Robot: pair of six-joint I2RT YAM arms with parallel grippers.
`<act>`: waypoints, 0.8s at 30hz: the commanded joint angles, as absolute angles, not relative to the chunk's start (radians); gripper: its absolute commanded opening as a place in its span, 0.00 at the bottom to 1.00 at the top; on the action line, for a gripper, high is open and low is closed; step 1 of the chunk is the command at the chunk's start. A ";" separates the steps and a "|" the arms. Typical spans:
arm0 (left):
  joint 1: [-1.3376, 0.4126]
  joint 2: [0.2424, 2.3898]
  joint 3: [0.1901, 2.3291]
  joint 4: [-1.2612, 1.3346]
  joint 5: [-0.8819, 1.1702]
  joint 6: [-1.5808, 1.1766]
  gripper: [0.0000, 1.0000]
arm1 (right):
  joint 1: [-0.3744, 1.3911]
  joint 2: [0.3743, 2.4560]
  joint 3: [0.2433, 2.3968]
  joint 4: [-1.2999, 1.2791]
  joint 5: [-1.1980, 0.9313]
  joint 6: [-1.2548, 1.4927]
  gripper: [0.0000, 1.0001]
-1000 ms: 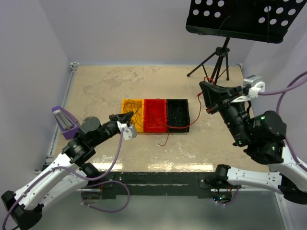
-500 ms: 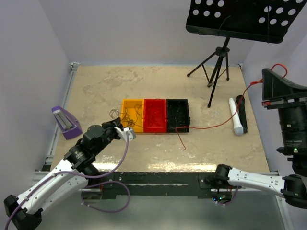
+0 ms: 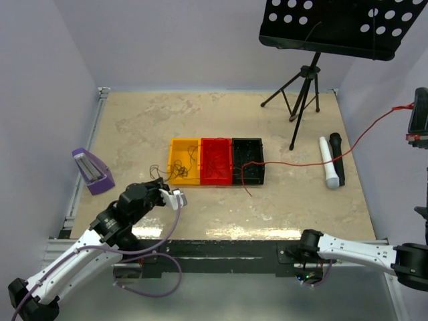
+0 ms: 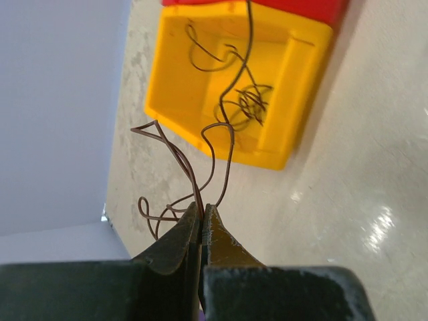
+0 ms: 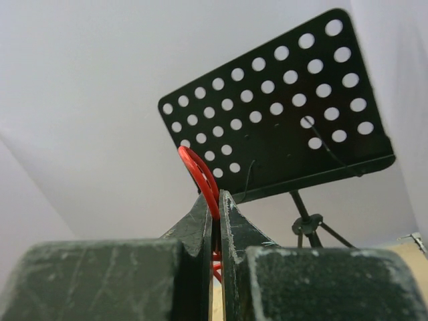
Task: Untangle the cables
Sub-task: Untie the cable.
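Observation:
The cables are thin wires. A dark brown strand (image 4: 226, 144) runs from a small snarl (image 4: 249, 101) in the yellow tray (image 4: 304, 100) to my left gripper (image 4: 202, 210), which is shut on it just above the table. From above, that left gripper (image 3: 160, 188) sits near-left of the yellow tray (image 3: 175, 144). A red cable (image 3: 301, 162) stretches from the black tray (image 3: 261, 160) up to my right gripper (image 3: 416, 110), raised at the right edge. The right gripper (image 5: 217, 200) is shut on the red cable's loop (image 5: 198, 167).
A red tray (image 3: 216, 142) sits between the yellow and black ones. A music stand (image 3: 341, 27) on a tripod (image 3: 302, 93) stands at the back right. A white and a black cylinder (image 3: 332, 160) lie on the right. A purple object (image 3: 90, 170) rests at the left.
My right arm has swung up and out to the right, drawing the red cable out long but still slack. My left gripper has pulled back toward the near edge with the brown strand.

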State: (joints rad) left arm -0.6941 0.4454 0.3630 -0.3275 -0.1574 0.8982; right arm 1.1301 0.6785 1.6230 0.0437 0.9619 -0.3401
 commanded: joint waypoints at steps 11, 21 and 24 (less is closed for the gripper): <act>-0.689 0.341 0.270 -0.574 -0.152 0.933 0.00 | 1.140 0.644 1.677 0.351 1.126 -0.692 0.00; -0.689 0.339 0.164 -0.594 -0.255 1.029 0.00 | 1.143 0.661 1.766 0.420 1.158 -0.795 0.00; -0.689 0.344 0.144 -0.594 -0.287 1.046 0.00 | 1.144 0.679 1.767 0.462 1.161 -0.851 0.00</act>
State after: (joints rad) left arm -0.6941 0.3489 0.1680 -0.5827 -0.2070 1.0065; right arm 1.1267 0.6819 1.7401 0.4034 1.1454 -0.7620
